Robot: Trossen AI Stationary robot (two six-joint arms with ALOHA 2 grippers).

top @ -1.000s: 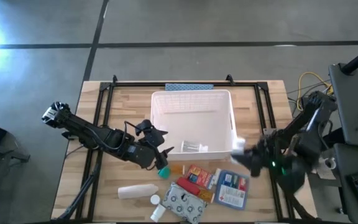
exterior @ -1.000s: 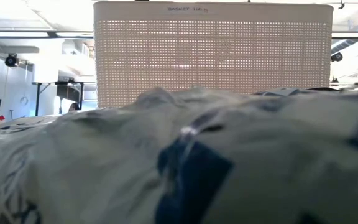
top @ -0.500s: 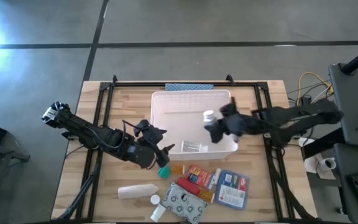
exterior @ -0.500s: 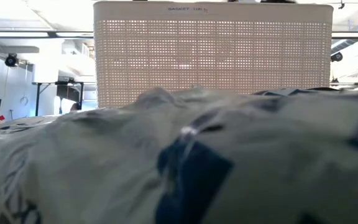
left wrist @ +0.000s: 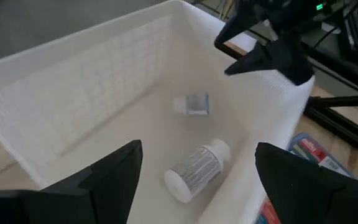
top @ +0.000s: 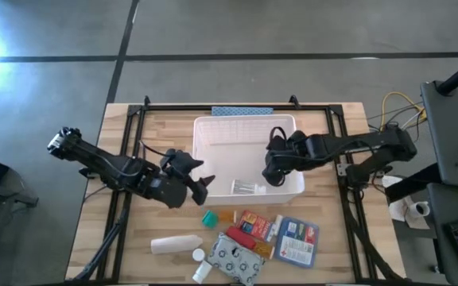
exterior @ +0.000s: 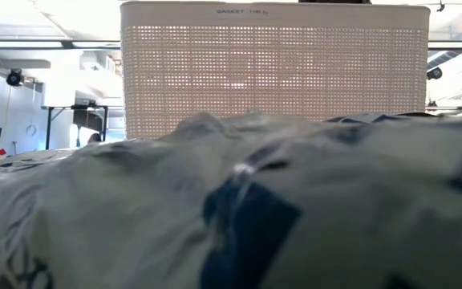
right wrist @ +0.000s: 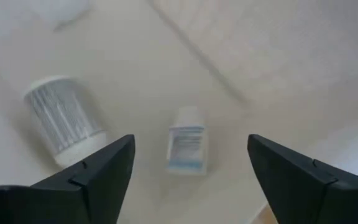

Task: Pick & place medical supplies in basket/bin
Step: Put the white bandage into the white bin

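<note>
Right tool empty over the bin, left tool open at its near wall

The right tool (top: 270, 168) hangs spread and empty inside the white bin (top: 205, 131); directly below it lie a ribbed white pill bottle (right wrist: 62, 119) and a small vial (right wrist: 186, 146). The left tool (top: 199, 184), also spread and empty, hovers high at the bin's left edge. These look light, rigid and smooth-sided, likely to roll, so gripping across the body seems safest.

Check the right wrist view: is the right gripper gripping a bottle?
No, the right gripper is open and empty, with the white pill bottle lying on the bin floor.
</note>
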